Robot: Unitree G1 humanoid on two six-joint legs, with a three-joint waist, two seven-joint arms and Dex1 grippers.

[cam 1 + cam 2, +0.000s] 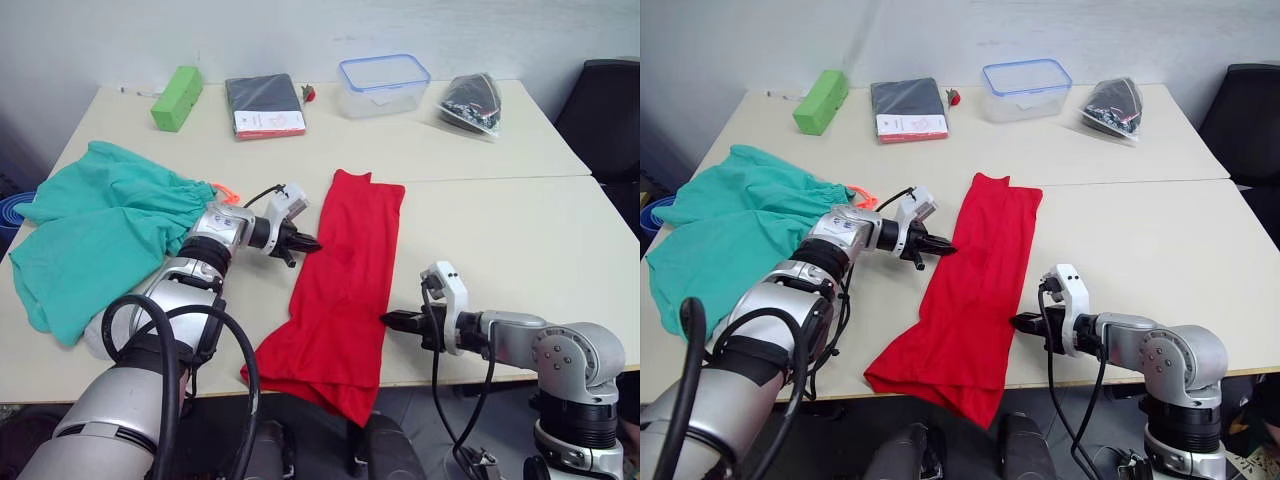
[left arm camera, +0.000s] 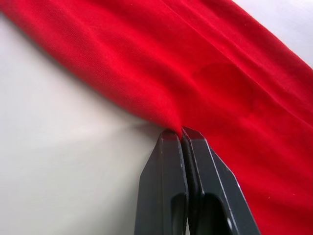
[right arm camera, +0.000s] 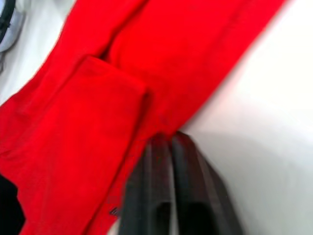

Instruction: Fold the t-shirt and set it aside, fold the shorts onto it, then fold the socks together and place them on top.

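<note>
Surface: pale cream table [image 1: 480, 250] against a light wall, with a seam running across it.
T-shirt position: the red t-shirt [image 1: 340, 290] lies in the middle of the table as a long narrow strip, running from mid-table to the near edge, where its lower end hangs slightly over.
Left gripper: the left gripper [image 1: 308, 243] sits at the strip's left edge, about a third of the way down; in the left wrist view its two black fingers [image 2: 164, 186] are pressed together with the red cloth edge pinched at their tips.
Right gripper: the right gripper [image 1: 388, 319] meets the strip's right edge, lower down; in the right wrist view its fingers [image 3: 154, 188] are closed side by side against the cloth edge, apparently gripping it.
T-shirt look: bright red, smooth, folded lengthwise with a layer lying on top; soft creases run along its length.
Shorts: teal-green shorts [image 1: 95, 235] lie spread at the table's left side, an orange drawstring [image 1: 226, 190] showing at the gathered waist.
Containers: a clear plastic box with a blue-rimmed lid [image 1: 383, 85] stands at the far side; its contents cannot be made out. A clear bag of dark items [image 1: 472, 102] lies to its right.
Other things: a green block [image 1: 177, 97] and a black flat packet [image 1: 264, 105] lie along the far edge.
</note>
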